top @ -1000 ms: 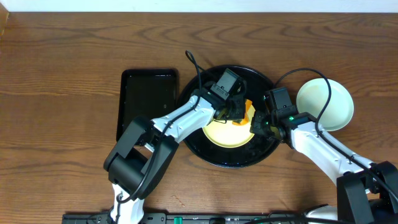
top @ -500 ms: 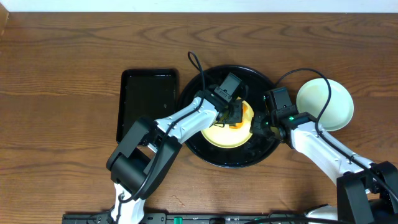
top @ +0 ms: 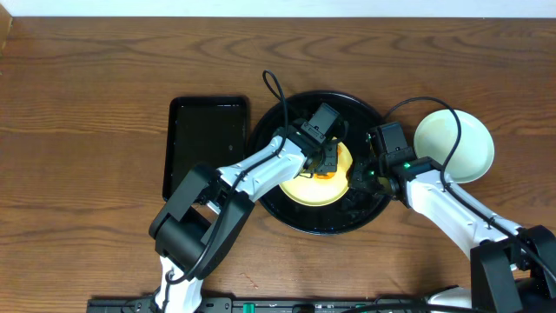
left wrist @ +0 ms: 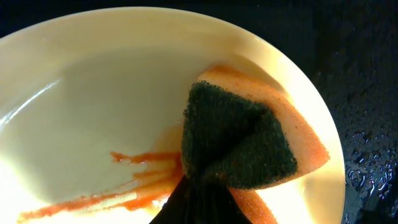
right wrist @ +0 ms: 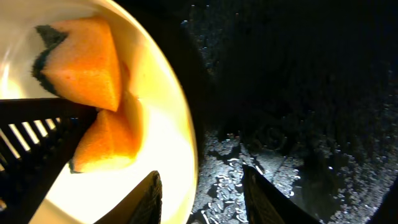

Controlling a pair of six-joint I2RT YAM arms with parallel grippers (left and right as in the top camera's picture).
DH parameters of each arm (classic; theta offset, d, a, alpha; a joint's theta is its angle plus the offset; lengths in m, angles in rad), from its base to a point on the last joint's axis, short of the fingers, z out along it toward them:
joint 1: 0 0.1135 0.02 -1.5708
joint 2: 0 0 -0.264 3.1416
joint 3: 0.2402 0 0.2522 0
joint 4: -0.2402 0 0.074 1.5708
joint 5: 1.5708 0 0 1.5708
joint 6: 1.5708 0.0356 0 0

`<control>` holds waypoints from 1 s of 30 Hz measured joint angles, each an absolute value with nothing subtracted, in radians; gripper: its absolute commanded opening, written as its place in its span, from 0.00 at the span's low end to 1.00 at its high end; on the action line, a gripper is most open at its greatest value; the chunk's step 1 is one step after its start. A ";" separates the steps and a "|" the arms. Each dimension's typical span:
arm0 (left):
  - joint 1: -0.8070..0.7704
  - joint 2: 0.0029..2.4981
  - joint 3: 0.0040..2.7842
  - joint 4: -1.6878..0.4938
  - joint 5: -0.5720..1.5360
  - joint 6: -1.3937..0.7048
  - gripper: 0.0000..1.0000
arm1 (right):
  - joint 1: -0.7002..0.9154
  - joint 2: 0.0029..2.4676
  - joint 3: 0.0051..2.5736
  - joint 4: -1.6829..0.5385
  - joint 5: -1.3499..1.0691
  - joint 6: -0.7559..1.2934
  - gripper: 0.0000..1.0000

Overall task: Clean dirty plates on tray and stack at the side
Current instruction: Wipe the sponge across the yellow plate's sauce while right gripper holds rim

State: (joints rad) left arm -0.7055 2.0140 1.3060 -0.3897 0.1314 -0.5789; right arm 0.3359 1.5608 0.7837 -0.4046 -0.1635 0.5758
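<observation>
While within tray (top: pixel 328 223), yellow plate (top: pixel 314 188); sponge (left wrist: pixel 249 143) tight in left hand (top: pixel 323 163); right hand (right wrist: pixel 200 174) agape.

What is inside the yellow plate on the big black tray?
In the yellow plate: a folded orange sponge with a dark green side, and orange-red sauce streaks beside it. Any sauce under the sponge is hidden.

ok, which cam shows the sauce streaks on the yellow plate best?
Left wrist: the orange-red streaks lie close and sharp beside the sponge. Overhead, none visible near the left hand; right wrist shows plate, sponge, no streaks.
</observation>
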 measured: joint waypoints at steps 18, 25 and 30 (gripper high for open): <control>-0.707 2.014 1.306 -0.386 0.144 -0.568 0.08 | 0.356 1.633 0.784 -0.376 -0.194 0.606 0.03; -0.695 2.014 1.304 -0.339 0.244 -0.532 0.08 | 0.358 1.633 0.784 -0.370 -0.187 0.618 0.01; -0.696 2.017 1.303 -0.319 0.299 -0.516 0.08 | 0.358 1.633 0.784 -0.370 -0.187 0.618 0.01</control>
